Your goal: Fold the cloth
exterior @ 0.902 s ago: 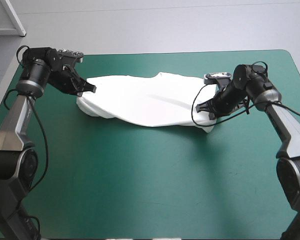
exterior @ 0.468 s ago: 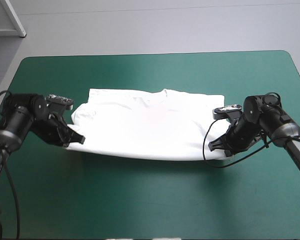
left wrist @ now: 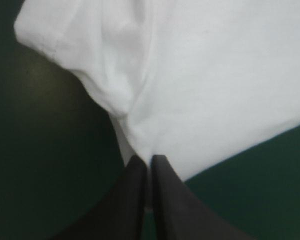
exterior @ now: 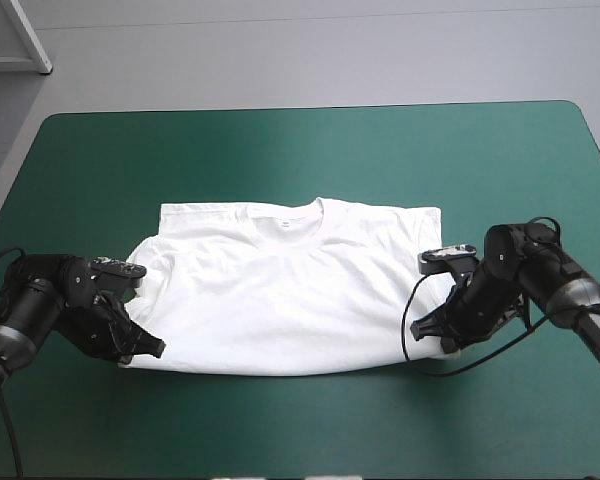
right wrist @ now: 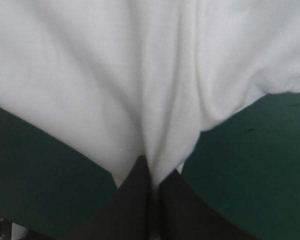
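The white T-shirt (exterior: 285,285) is spread out over the teal-green cover, collar toward the far edge, hem held up toward the near edge. My left gripper (exterior: 152,348) is shut on the T-shirt at its near left hem corner; the cloth (left wrist: 200,85) fans out ahead of the pinching fingers (left wrist: 135,200). At the near right hem corner my right gripper (exterior: 423,330) is shut on the T-shirt too. In the right wrist view the white fabric (right wrist: 150,75) runs in creases into the gripper (right wrist: 152,172). Both sleeves are bunched close to the body.
Bare teal-green cover (exterior: 300,430) runs between the hem and the near table edge, and a wide strip (exterior: 310,150) lies beyond the collar. The table's rounded corners show at far left and far right.
Both grippers have pulled the T-shirt from the far half of the table toward the near edge. The cloth went from a lifted, twisted band to spread out, with the hem still held up.
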